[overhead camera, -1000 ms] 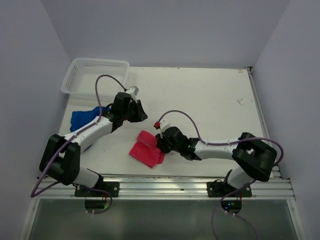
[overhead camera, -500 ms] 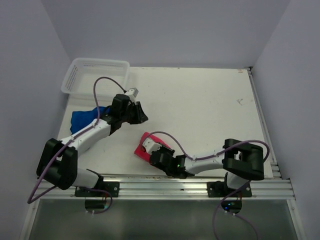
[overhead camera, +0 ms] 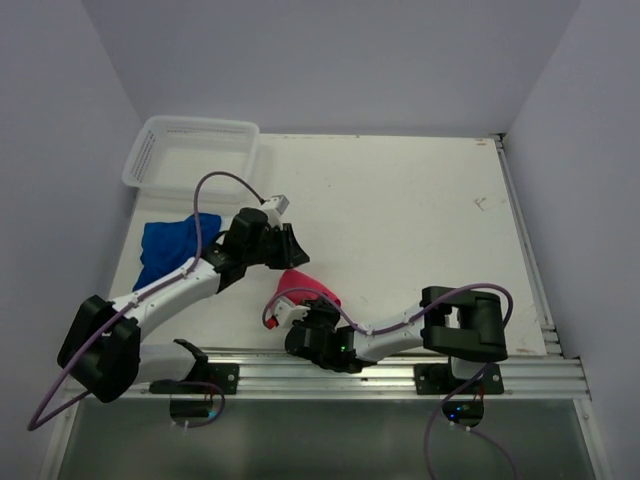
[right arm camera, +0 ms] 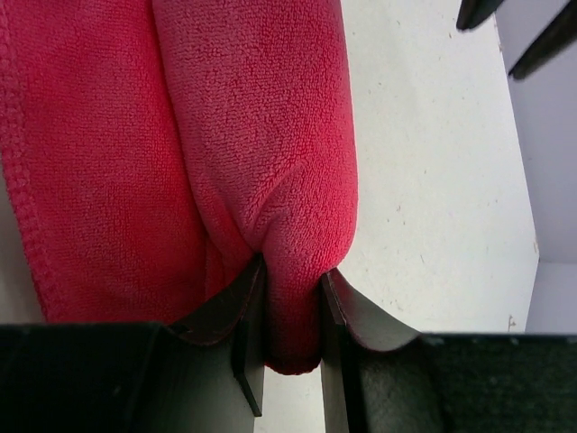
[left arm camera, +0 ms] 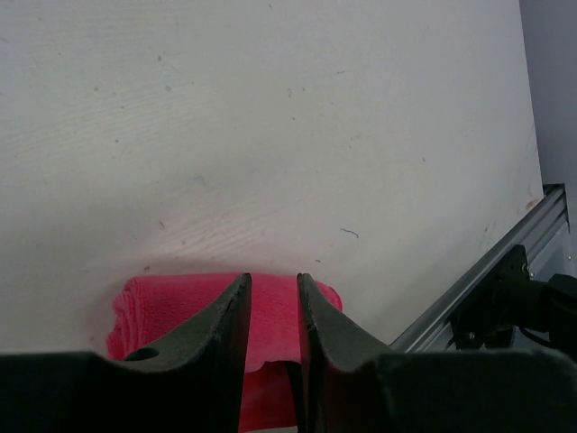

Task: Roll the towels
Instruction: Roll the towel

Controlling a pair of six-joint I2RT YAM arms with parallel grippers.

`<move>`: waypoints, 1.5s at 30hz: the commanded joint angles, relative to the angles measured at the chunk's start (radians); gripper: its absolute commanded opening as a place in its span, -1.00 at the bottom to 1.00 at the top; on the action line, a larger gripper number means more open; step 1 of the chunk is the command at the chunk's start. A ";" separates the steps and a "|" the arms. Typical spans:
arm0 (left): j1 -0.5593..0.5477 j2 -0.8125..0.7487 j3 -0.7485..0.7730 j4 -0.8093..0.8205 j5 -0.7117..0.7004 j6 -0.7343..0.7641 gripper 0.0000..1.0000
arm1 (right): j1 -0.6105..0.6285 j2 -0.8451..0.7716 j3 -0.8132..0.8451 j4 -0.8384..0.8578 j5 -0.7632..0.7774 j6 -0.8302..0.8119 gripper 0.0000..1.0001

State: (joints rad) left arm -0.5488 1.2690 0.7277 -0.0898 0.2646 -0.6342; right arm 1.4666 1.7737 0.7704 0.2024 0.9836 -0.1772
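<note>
So far only the pink towel point(overhead camera: 308, 288) looks partly rolled, near the surface's point(overhead camera: 420, 220) front edge, pinched by the right gripper point(right arm camera: 291, 271), the left gripper point(left arm camera: 272, 280) narrowly parted above the table and empty, while the blue towel point(overhead camera: 165, 245) lies crumpled at the left.

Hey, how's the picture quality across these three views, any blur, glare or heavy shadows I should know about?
Top external: soft, even light, no glare, faint shadows only. Left wrist: table sharp, left end effector dark and soft-edged up close, dim shadow beyond the pink towel. Right wrist: towel fibres crisp, right end effector nearly black in silhouette.
</note>
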 commanded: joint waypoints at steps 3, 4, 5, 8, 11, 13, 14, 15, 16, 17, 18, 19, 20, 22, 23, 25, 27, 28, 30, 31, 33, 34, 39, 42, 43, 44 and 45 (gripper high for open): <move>-0.074 -0.025 -0.042 0.055 -0.034 -0.039 -0.38 | 0.012 0.033 0.004 -0.060 -0.029 0.002 -0.79; -0.074 -0.026 -0.066 0.056 -0.034 -0.050 -0.38 | 0.014 0.032 0.006 -0.061 -0.029 0.005 -0.79; -0.076 -0.029 -0.077 0.058 -0.034 -0.053 -0.38 | 0.012 0.030 0.004 -0.061 -0.029 0.008 -0.78; -0.077 -0.036 -0.123 0.070 -0.031 -0.064 -0.39 | 0.012 0.026 -0.003 -0.055 -0.031 0.015 -0.78; -0.083 -0.036 -0.155 0.073 -0.033 -0.074 -0.39 | 0.012 0.021 -0.006 -0.052 -0.031 0.019 -0.77; -0.085 -0.027 -0.181 0.115 -0.033 -0.084 -0.38 | 0.012 0.020 -0.005 -0.054 -0.028 0.022 -0.73; -0.086 -0.020 -0.188 0.117 -0.036 -0.087 -0.39 | 0.012 0.012 -0.005 -0.055 -0.028 0.027 -0.65; -0.088 -0.010 -0.195 0.122 -0.036 -0.088 -0.39 | 0.012 0.003 -0.006 -0.055 -0.028 0.031 -0.61; -0.086 -0.007 -0.206 0.128 -0.036 -0.090 -0.39 | 0.012 -0.008 -0.010 -0.057 -0.028 0.038 -0.57; -0.088 -0.002 -0.211 0.127 -0.045 -0.091 -0.40 | 0.011 -0.037 -0.011 -0.057 -0.029 0.053 -0.40; -0.086 -0.002 -0.215 0.127 -0.050 -0.094 -0.40 | 0.011 -0.057 -0.017 -0.054 -0.034 0.061 -0.32; -0.088 -0.005 -0.226 0.128 -0.054 -0.096 -0.40 | 0.011 -0.074 -0.020 -0.054 -0.039 0.077 -0.23; -0.086 -0.006 -0.231 0.128 -0.060 -0.097 -0.40 | 0.009 -0.097 -0.022 -0.052 -0.046 0.085 -0.16; -0.086 -0.014 -0.241 0.130 -0.064 -0.099 -0.40 | 0.005 -0.157 -0.022 -0.063 -0.059 0.099 0.04; -0.086 -0.016 -0.244 0.128 -0.068 -0.099 -0.40 | 0.003 -0.178 -0.020 -0.069 -0.081 0.114 0.08; -0.088 -0.019 -0.249 0.127 -0.070 -0.099 -0.40 | -0.003 -0.244 -0.013 -0.093 -0.118 0.133 0.22; -0.088 -0.017 -0.251 0.128 -0.071 -0.098 -0.40 | -0.029 -0.290 0.012 -0.161 -0.243 0.180 0.30; -0.088 -0.017 -0.252 0.128 -0.071 -0.096 -0.40 | -0.047 -0.327 0.018 -0.176 -0.281 0.211 0.36; -0.086 -0.014 -0.251 0.127 -0.077 -0.091 -0.40 | -0.069 -0.364 0.030 -0.224 -0.347 0.249 0.39; -0.086 -0.014 -0.251 0.124 -0.079 -0.090 -0.40 | -0.101 -0.405 0.029 -0.231 -0.429 0.266 0.41; -0.088 -0.016 -0.249 0.119 -0.082 -0.088 -0.40 | -0.146 -0.447 0.003 -0.232 -0.503 0.332 0.41; -0.088 -0.017 -0.251 0.117 -0.085 -0.090 -0.40 | -0.207 -0.471 -0.011 -0.225 -0.592 0.359 0.42; -0.088 -0.029 -0.261 0.116 -0.084 -0.096 -0.40 | -0.402 -0.542 -0.083 -0.158 -0.884 0.519 0.47; -0.088 -0.034 -0.270 0.116 -0.084 -0.099 -0.40 | -0.480 -0.508 -0.083 -0.149 -0.981 0.568 0.50; -0.088 -0.036 -0.272 0.116 -0.085 -0.099 -0.41 | -0.508 -0.490 -0.080 -0.150 -1.025 0.587 0.50; -0.088 -0.036 -0.274 0.116 -0.084 -0.101 -0.40 | -0.518 -0.472 -0.079 -0.149 -1.052 0.593 0.50; -0.088 -0.037 -0.280 0.119 -0.084 -0.101 -0.40 | -0.526 -0.436 -0.079 -0.137 -1.094 0.599 0.50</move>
State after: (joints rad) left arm -0.6308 1.2377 0.4843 0.0669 0.2100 -0.7265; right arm 0.9611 1.2816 0.6960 0.0269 0.0921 0.3382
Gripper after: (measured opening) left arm 0.300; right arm 0.747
